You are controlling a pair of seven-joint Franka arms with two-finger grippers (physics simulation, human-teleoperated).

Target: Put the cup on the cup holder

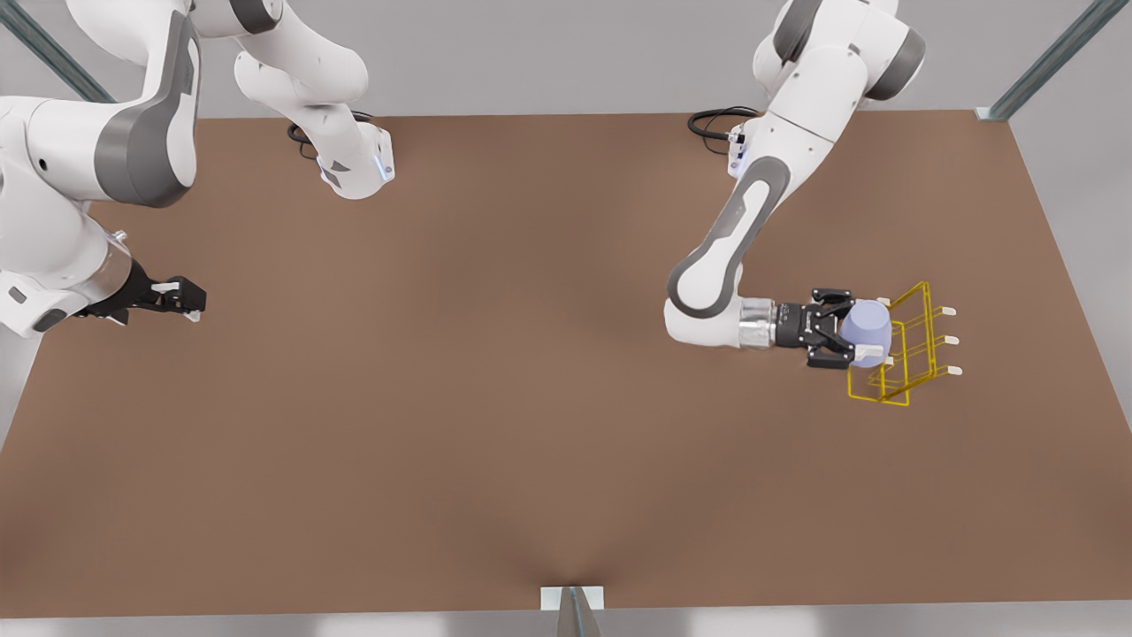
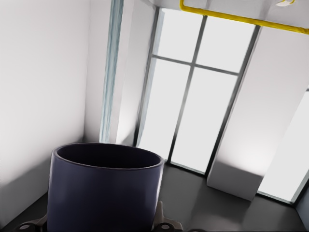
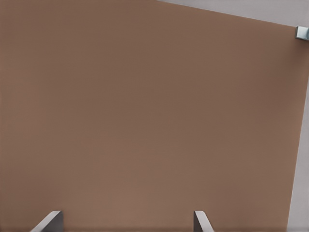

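Note:
The lavender-blue cup (image 1: 868, 326) sits between the fingers of my left gripper (image 1: 871, 330), which is shut on it at the front view's right. The wrist lies level and points toward the yellow wire cup holder (image 1: 880, 400). The cup overlaps the holder's near frame; I cannot tell whether it rests on a peg. White-tipped pegs (image 1: 949, 311) stick out on the holder's far side. In the left wrist view the cup (image 2: 104, 193) looks dark, with its open mouth showing, and a yellow bar of the holder (image 2: 241, 18) crosses above it. My right gripper (image 1: 190, 299) waits open at the front view's left.
The brown table (image 1: 495, 398) spreads wide between the two arms. A metal bracket (image 1: 572, 599) sits at its front edge. The right wrist view looks down on bare table (image 3: 154, 106) between that gripper's two spread fingertips (image 3: 50, 220).

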